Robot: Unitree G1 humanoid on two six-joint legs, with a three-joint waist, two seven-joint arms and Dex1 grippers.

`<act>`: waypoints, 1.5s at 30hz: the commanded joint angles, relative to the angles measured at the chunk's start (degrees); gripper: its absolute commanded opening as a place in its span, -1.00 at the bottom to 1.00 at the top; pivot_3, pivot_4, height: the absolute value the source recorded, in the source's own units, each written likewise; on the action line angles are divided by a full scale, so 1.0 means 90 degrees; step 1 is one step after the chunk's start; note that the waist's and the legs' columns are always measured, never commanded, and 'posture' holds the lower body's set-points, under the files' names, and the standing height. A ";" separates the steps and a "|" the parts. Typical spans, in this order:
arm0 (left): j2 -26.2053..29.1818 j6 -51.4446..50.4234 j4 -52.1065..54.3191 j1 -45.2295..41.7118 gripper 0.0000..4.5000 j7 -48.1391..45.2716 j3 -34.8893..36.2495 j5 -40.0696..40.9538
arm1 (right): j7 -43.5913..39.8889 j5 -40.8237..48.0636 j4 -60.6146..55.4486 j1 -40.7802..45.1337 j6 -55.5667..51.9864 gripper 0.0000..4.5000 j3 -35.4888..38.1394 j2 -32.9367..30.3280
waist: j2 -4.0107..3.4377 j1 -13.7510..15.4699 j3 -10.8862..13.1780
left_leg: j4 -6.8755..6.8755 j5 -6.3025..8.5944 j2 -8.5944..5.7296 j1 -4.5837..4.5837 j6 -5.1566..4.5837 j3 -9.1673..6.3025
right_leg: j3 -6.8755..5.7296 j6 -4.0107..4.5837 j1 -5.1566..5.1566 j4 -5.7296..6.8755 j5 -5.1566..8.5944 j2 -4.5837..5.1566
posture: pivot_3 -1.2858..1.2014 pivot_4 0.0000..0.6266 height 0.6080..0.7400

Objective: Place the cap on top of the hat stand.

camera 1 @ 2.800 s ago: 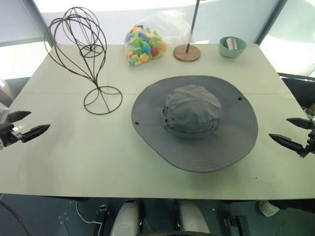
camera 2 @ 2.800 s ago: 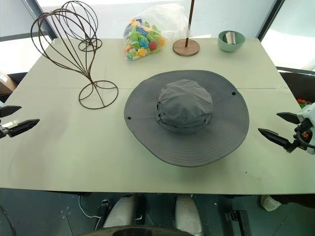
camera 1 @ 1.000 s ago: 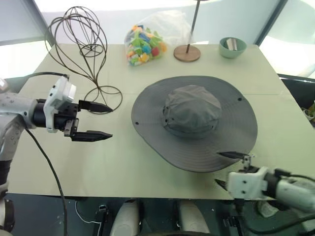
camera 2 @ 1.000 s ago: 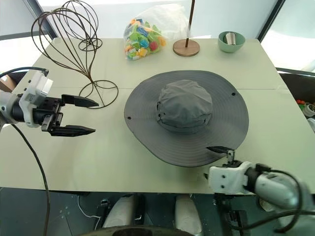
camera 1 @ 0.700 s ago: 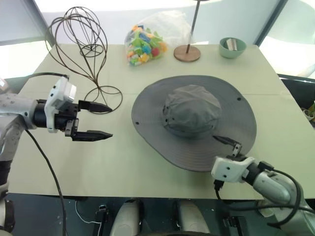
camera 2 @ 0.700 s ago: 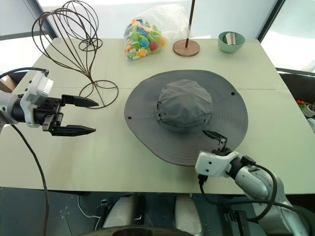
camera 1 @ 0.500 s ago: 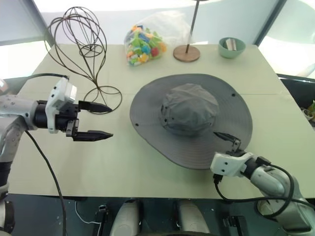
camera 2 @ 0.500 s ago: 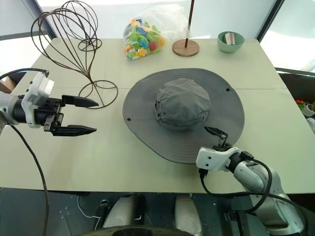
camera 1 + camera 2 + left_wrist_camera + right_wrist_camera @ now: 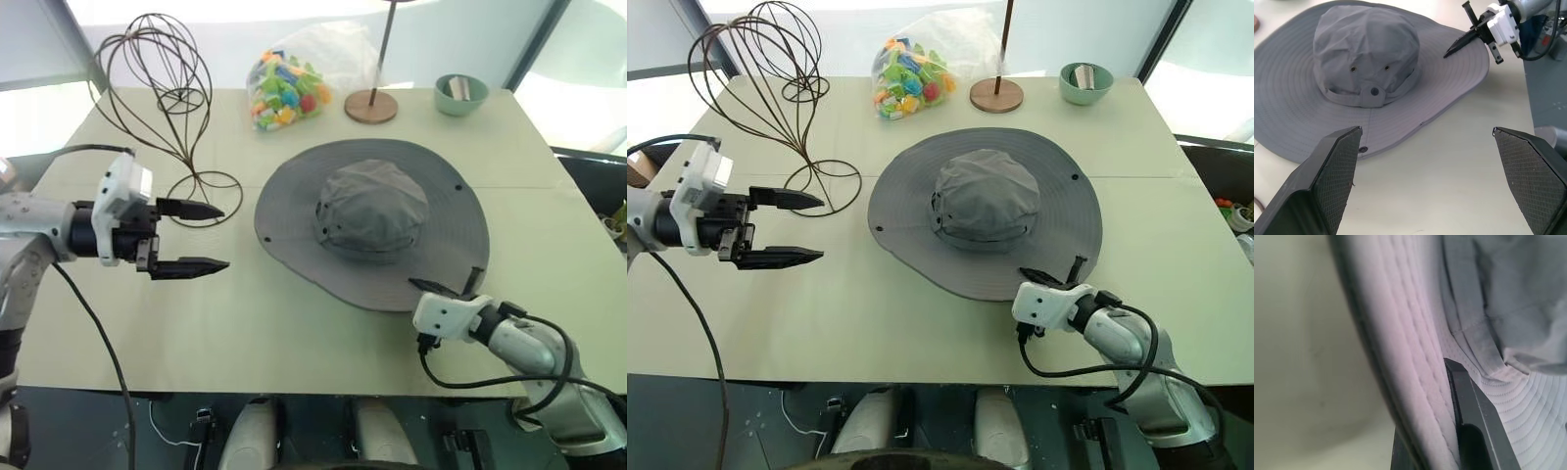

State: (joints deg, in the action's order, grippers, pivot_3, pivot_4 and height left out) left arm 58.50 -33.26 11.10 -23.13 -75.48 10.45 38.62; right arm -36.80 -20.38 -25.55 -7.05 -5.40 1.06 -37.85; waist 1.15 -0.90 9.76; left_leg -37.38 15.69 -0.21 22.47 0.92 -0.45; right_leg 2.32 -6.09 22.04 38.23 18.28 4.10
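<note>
A: Where is the wide-brimmed grey fabric sun hat [image 9: 372, 220] found?

B: Flat on the pale table [image 9: 294, 323], its near brim edge pinched in the clenched right gripper [image 9: 446, 290].

A: And the dark thin-wire head-shaped hat stand [image 9: 167, 108]?

B: It is set far left of the cap, just beyond the left gripper [image 9: 201, 238], whose jaws are spread and empty, so a carry up and leftward is judged to be needed

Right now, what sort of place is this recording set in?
Probably a lab test table by bright windows: a pale table staged with unrelated props, a wire hat stand, a grey sun hat and a bag of colourful toys.
</note>
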 commanded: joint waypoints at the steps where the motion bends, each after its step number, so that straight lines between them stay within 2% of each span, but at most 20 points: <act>1: 0.0024 -0.0154 0.0206 0.0008 1.00 0.0228 0.0462 0.0276 | -0.0300 0.1158 -0.0539 0.0441 -0.0725 -1.00 0.0591 0.0179 | -0.0001 0.0000 0.0001 | 0.0000 0.0000 0.0000 0.0000 0.0000 -0.0002 | 0.0000 0.0000 0.0000 0.0001 0.0000 0.0000 | 0.03 -0.52 0.99; 5: -0.0017 -0.0565 0.0260 0.0111 1.00 0.0628 0.1031 0.0702 | -0.0589 0.2437 -0.0750 0.1343 -0.1542 -1.00 0.1124 0.0196 | -0.0002 -0.0012 0.0001 | 0.0000 0.0000 0.0000 0.0000 0.0000 -0.0003 | -0.0001 0.0000 0.0000 0.0001 0.0000 0.0001 | 0.03 -0.52 0.99; 9: -0.0105 -0.1027 0.0486 0.0359 1.00 0.1172 0.1781 0.1256 | -0.0619 0.3542 -0.0534 0.2772 -0.2673 -1.00 0.1538 0.0083 | -0.0004 -0.0030 0.0003 | 0.0005 0.0000 0.0002 0.0001 0.0000 -0.0004 | 0.0000 0.0000 0.0010 0.0006 0.0000 0.0002 | 0.03 -0.52 0.99; 12: -0.0163 -0.1260 0.0649 0.0531 1.00 0.1549 0.2260 0.1570 | -0.0575 0.4039 -0.0081 0.3854 -0.3185 -1.00 0.1612 0.0008 | -0.0005 -0.0026 0.0003 | 0.0006 0.0000 0.0002 0.0005 0.0000 -0.0006 | 0.0000 0.0000 0.0019 0.0010 0.0000 0.0003 | 0.03 -0.52 0.99; 15: -0.0195 -0.1395 0.0814 0.0749 1.00 0.1873 0.2712 0.1784 | -0.0569 0.4199 0.0802 0.5222 -0.3273 -1.00 0.1354 -0.0022 | -0.0008 -0.0033 0.0005 | 0.0006 0.0000 0.0000 0.0006 0.0000 -0.0003 | 0.0000 0.0002 0.0022 0.0010 -0.0001 0.0011 | 0.03 -0.52 0.99; 18: -0.0215 -0.1479 0.0937 0.0988 1.00 0.2138 0.3234 0.1988 | -0.0602 0.3687 0.2472 0.6763 -0.2520 -1.00 0.0688 0.0091 | -0.0011 -0.0060 0.0007 | 0.0012 0.0000 -0.0003 0.0006 0.0001 0.0005 | -0.0002 0.0005 0.0032 0.0012 -0.0003 0.0031 | 0.03 -0.52 0.99; 21: -0.0234 -0.1553 0.0986 0.1168 1.00 0.2387 0.3686 0.2187 | -0.0609 0.3115 0.4113 0.7910 -0.1494 -1.00 0.0100 0.0240 | -0.0011 -0.0110 0.0007 | 0.0022 -0.0002 -0.0004 0.0008 0.0003 0.0010 | -0.0003 0.0005 0.0039 0.0011 -0.0003 0.0036 | 0.03 -0.52 0.99; 25: -0.0199 -0.1658 0.1019 0.1466 1.00 0.2652 0.4421 0.2422 | -0.0335 0.2377 0.6319 0.9281 0.0094 -1.00 -0.0497 0.0704 | -0.0011 -0.0203 0.0007 | 0.0025 -0.0002 -0.0009 0.0026 0.0004 0.0014 | -0.0004 0.0004 0.0055 0.0006 -0.0004 0.0044 | 0.03 -0.52 0.99; 29: -0.0153 -0.1766 0.0964 0.1739 1.00 0.2906 0.5082 0.2565 | -0.0003 0.1643 0.7877 1.0193 0.1675 -1.00 -0.1049 0.1231 | -0.0011 -0.0352 0.0007 | 0.0016 -0.0019 -0.0010 0.0094 0.0033 0.0016 | -0.0002 0.0004 0.0135 0.0029 -0.0005 0.0046 | 0.03 -0.52 0.99; 37: -0.0100 -0.1822 0.0890 0.2363 1.00 0.3101 0.6107 0.2581 | 0.0586 0.0883 0.9359 1.1356 0.3452 -1.00 -0.1551 0.2308 | -0.0013 -0.0528 0.0009 | 0.0023 -0.0036 -0.0009 0.0106 0.0064 0.0012 | -0.0001 0.0004 0.0170 0.0087 -0.0004 0.0044 | 0.03 -0.52 0.99; 45: 0.0096 -0.1992 0.0820 0.2672 1.00 0.3179 0.6830 0.2699 | 0.1527 -0.0297 0.9682 1.1293 0.4886 -1.00 -0.2375 0.2654 | -0.0008 -0.0512 0.0007 | 0.0022 -0.0044 -0.0014 0.0106 0.0079 0.0007 | -0.0003 0.0004 0.0169 0.0085 -0.0004 0.0052 | 0.03 -0.52 0.99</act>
State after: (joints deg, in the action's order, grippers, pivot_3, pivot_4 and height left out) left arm 57.73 -51.10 18.37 1.19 -47.23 68.49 61.83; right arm -25.13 -22.47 62.54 93.58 36.29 -20.49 -14.30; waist 1.08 -5.50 9.82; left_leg -37.18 15.29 -0.34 23.42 1.64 -0.40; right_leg 2.30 -6.05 23.56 39.00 18.24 4.56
